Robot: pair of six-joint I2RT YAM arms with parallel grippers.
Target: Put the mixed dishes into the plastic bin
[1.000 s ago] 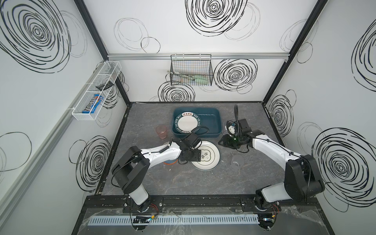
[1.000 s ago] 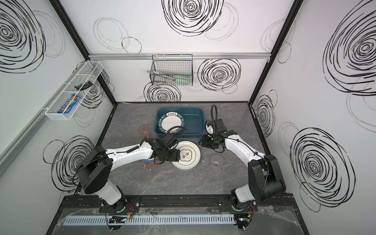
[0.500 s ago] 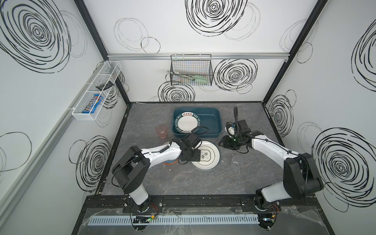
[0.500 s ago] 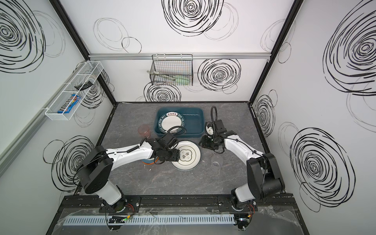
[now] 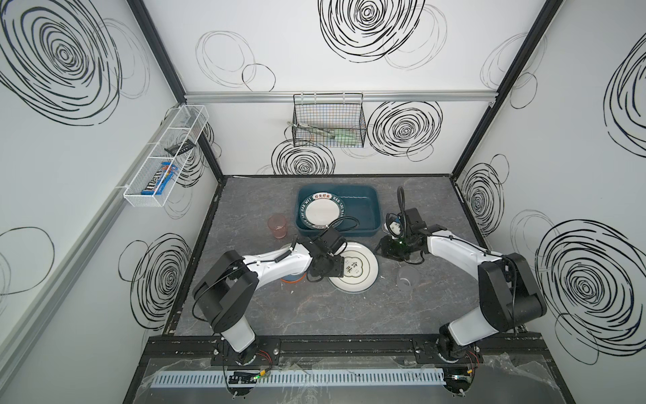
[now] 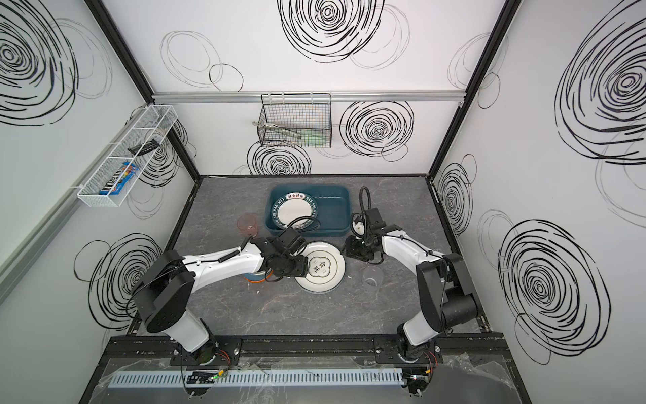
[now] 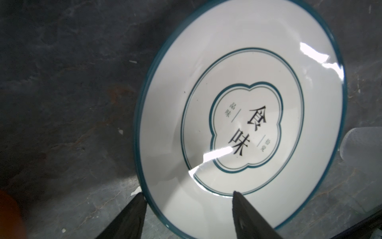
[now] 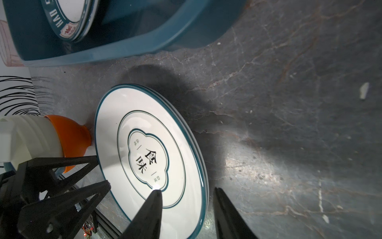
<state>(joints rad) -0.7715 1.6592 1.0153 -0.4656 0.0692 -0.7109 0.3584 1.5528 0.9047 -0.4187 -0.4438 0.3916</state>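
Over the last second the left arm has stayed almost where it was, while the right has come down a little. The left gripper [image 7: 188, 195] has drawn its jaws in a little, though they are not pressed together: one finger stands outside the rim of the plate [image 5: 354, 267] and the other over its white face, so the rim sits between them unpinched. That reads as a pinch in the making, with the lift into the bin [image 5: 361, 213] the likely next step. The right gripper [image 8: 186, 190] is still coming down: its jaws are spread at the opposite edge of the same plate, the rim showing between them in the wrist view, and whether a finger touches it I cannot tell. The plate lies flat on the table [image 5: 314, 314] just in front of the bin, which already holds a second plate [image 5: 321, 211] at its left end with bare floor beside it. Outside the bin are the bowls [image 5: 292, 278] under the left arm, a pink tumbler [image 5: 278, 225] and a clear tumbler [image 5: 408, 280]
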